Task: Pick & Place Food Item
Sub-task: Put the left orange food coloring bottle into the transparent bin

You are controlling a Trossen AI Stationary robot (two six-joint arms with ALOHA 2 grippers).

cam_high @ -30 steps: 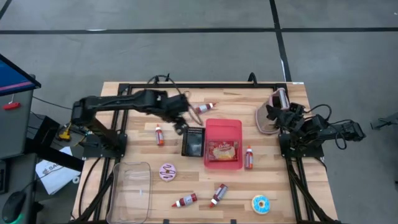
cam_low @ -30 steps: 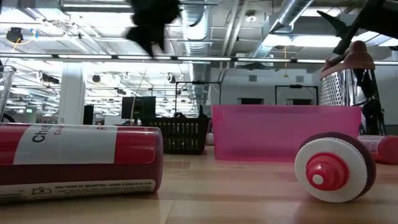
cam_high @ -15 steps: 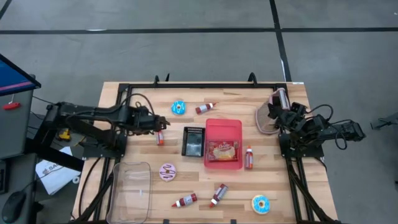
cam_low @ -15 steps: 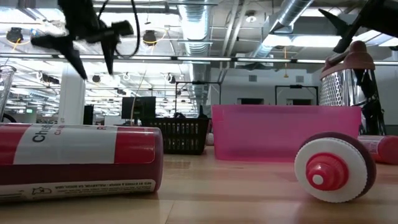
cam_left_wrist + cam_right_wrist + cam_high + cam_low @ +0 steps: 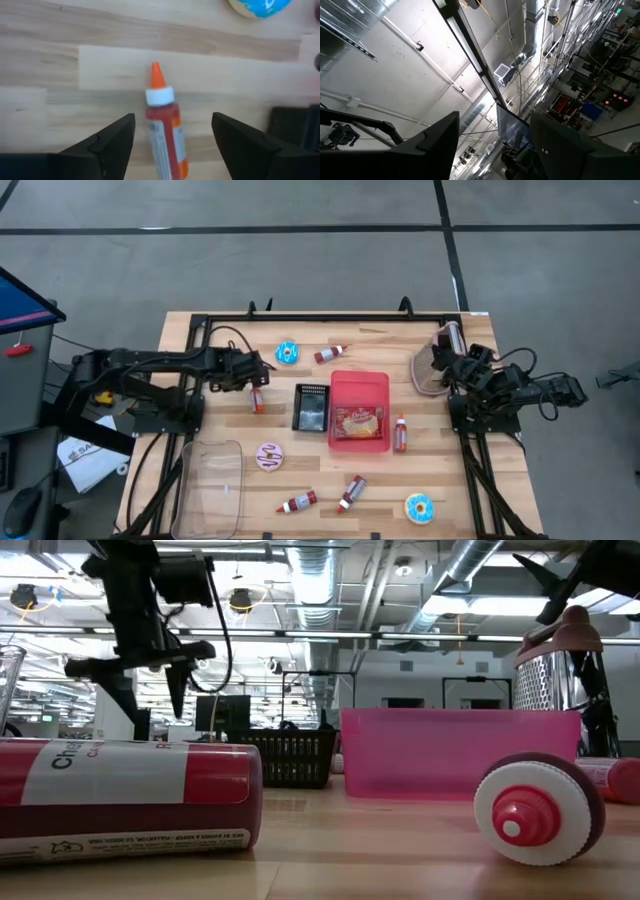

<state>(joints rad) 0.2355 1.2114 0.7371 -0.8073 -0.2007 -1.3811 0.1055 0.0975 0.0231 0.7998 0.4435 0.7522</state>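
Observation:
A small red sauce bottle (image 5: pixel 257 399) with a white collar and orange tip (image 5: pixel 163 120) lies on its side on the wood table, left of the black basket (image 5: pixel 311 407). My left gripper (image 5: pixel 256 383) hangs above it, pointing steeply down. It is open, and in the left wrist view its fingers (image 5: pixel 112 140) stand on either side of the bottle without touching it. The low view shows this gripper (image 5: pixel 150 700) still clear of the table. My right gripper (image 5: pixel 492 145) is open and empty, folded back at the table's right edge and pointing up at the ceiling.
A pink bin (image 5: pixel 384 385) holding a food packet (image 5: pixel 358 421) stands mid-table. Around it lie a blue donut (image 5: pixel 287 353), a pink donut (image 5: pixel 269 456), another blue donut (image 5: pixel 419 508), several more red bottles (image 5: pixel 400 433), a clear container (image 5: pixel 212 485) and a grater (image 5: pixel 430 370).
My left gripper has swung from beside the black basket toward the table's left edge, sunk lower and rolled about its own axis. It now hangs over the small red bottle. Nothing on the table has moved.

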